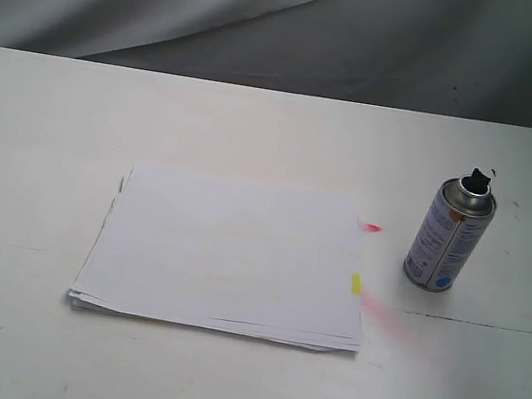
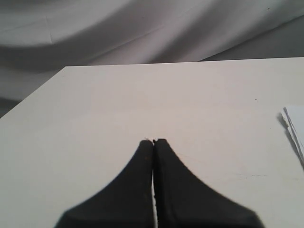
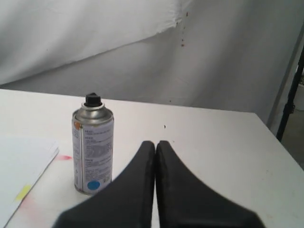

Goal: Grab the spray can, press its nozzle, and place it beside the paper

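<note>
The silver spray can (image 1: 450, 236) stands upright on the white table, a short way right of the paper (image 1: 229, 256); its black nozzle (image 1: 478, 179) tops the silver dome. In the right wrist view the spray can (image 3: 92, 150) with its nozzle (image 3: 92, 99) stands apart from my right gripper (image 3: 155, 143), which is shut on nothing. A corner of the paper (image 3: 21, 168) lies left of the can there. My left gripper (image 2: 153, 141) is shut and empty over bare table, with only an edge of the paper (image 2: 295, 126) in that view. Neither gripper shows in the exterior view.
Pink-red marks (image 1: 372, 227) and a yellow mark (image 1: 356, 284) sit at the paper's right edge, with a faint pink stain (image 1: 391, 319) on the table beside them. Grey cloth (image 1: 274, 19) hangs behind the table's far edge. A dark stand (image 3: 290, 90) rises past the table's side.
</note>
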`<state>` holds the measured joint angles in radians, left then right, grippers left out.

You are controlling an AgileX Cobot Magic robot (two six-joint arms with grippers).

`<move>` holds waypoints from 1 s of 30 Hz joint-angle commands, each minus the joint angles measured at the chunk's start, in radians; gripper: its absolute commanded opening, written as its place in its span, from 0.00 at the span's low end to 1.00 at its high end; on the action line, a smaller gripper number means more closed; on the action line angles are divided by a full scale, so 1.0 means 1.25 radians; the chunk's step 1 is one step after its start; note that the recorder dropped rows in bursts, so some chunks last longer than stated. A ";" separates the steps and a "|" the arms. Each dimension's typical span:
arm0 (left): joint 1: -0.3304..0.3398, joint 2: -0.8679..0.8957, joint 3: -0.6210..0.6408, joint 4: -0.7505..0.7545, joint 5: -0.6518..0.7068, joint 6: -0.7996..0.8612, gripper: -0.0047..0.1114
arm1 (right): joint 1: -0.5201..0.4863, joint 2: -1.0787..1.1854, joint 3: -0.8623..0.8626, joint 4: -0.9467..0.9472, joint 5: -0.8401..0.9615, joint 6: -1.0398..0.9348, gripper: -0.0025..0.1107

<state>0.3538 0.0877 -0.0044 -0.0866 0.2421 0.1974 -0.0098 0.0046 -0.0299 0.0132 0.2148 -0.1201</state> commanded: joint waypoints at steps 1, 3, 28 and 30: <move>0.003 -0.002 0.004 0.000 -0.001 -0.005 0.04 | -0.008 -0.004 0.024 0.004 -0.003 -0.005 0.02; 0.003 -0.002 0.004 0.000 -0.001 -0.005 0.04 | -0.008 -0.004 0.024 0.004 -0.004 -0.005 0.02; 0.003 -0.002 0.004 0.000 -0.001 -0.005 0.04 | -0.008 -0.004 0.024 0.004 0.007 -0.005 0.02; 0.003 -0.002 0.004 0.000 -0.001 -0.005 0.04 | -0.008 -0.004 0.024 0.004 0.007 -0.005 0.02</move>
<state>0.3538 0.0877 -0.0044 -0.0866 0.2421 0.1974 -0.0122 0.0046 -0.0035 0.0140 0.2188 -0.1201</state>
